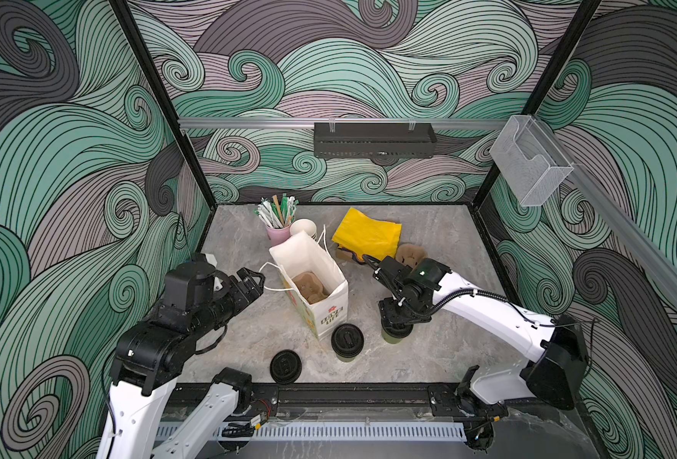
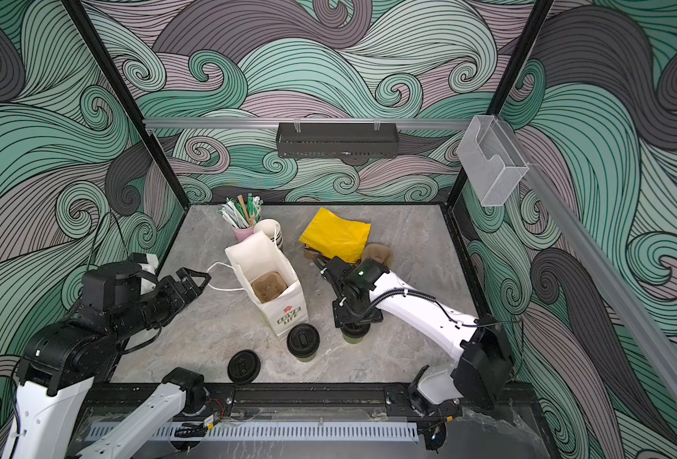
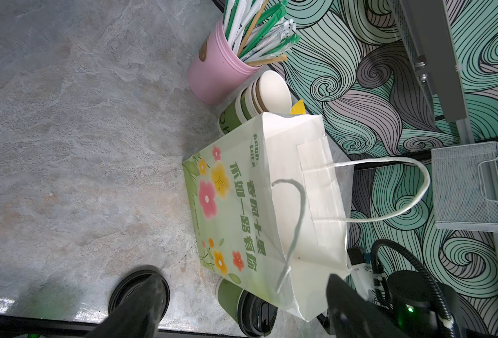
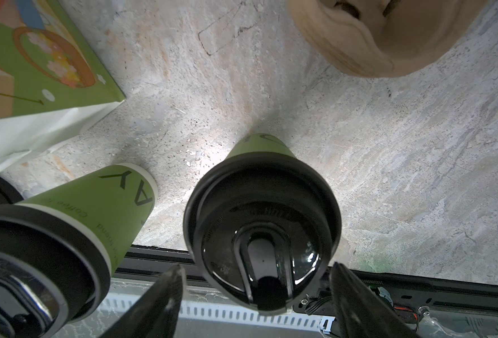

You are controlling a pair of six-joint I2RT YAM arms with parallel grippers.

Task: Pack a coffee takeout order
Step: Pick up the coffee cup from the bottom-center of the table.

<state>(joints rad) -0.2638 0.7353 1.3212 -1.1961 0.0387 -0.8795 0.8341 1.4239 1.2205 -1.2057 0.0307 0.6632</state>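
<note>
- Coffee takeout order: spread over the grey marbled table (image 1: 273,334).
- Left gripper (image 1: 258,281): slanting down, jaws apart and empty, just beside the bag's string handle.
- Loose black lid (image 1: 285,366): flat, near the front edge.
- Paper bag (image 1: 309,258): upright, printed "LOVE LIFE" and "GOOD LUCK".
- Lidded green cup (image 1: 347,341): lettered "AY" and "Coffee", at the bag's front corner.
- Right gripper (image 4: 256,267): pointing down, jaws wide astride the second lidded cup (image 4: 260,204), not pinching.
- Yellow napkins (image 1: 368,234): folded, at the back.

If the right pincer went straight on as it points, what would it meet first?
Likely the black lid of the green cup beneath the right pincer; open jaws might straddle it, depth unclear.
</note>
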